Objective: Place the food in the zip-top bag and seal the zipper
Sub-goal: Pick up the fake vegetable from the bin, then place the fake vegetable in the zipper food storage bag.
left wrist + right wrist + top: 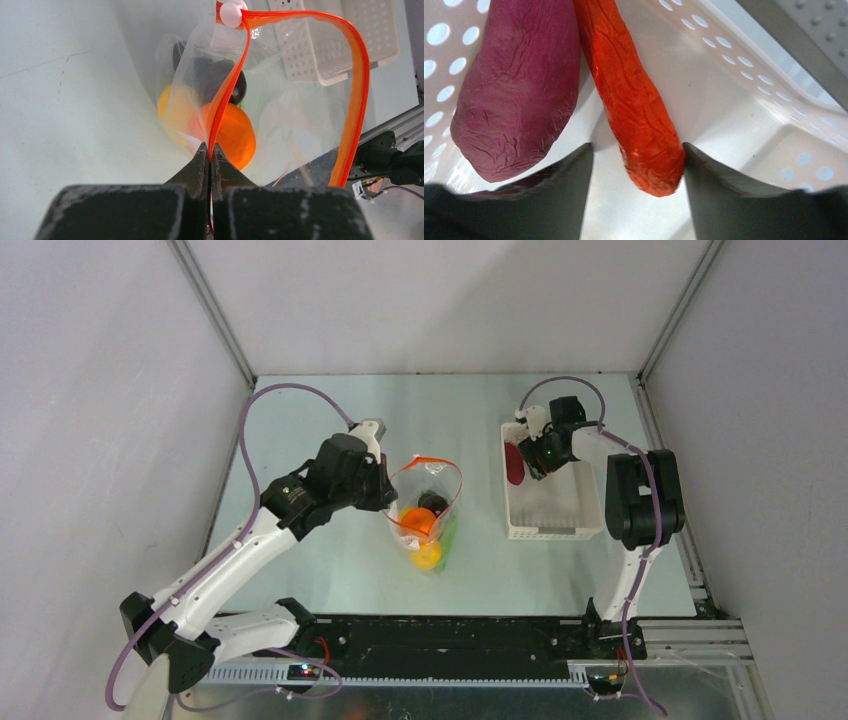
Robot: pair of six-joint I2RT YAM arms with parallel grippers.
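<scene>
The clear bag [295, 131] stands open right in front of the left gripper [210, 151], which pinches one side of its orange-red zipper [358, 90]. The zipper makes a wide loop, not sealed. Inside sit an orange [235, 137], a yellow lemon [426, 557] and a dark piece [215, 77]. The red chili [634, 100] lies between the right gripper [637, 148] fingers, and the purple piece [519, 85] lies beside it.

One zip-top bag [425, 480], one basket [555, 515]

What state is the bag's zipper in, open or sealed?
Open: the zipper forms a wide loop, its two sides apart, with the left gripper pinching one side.
</scene>
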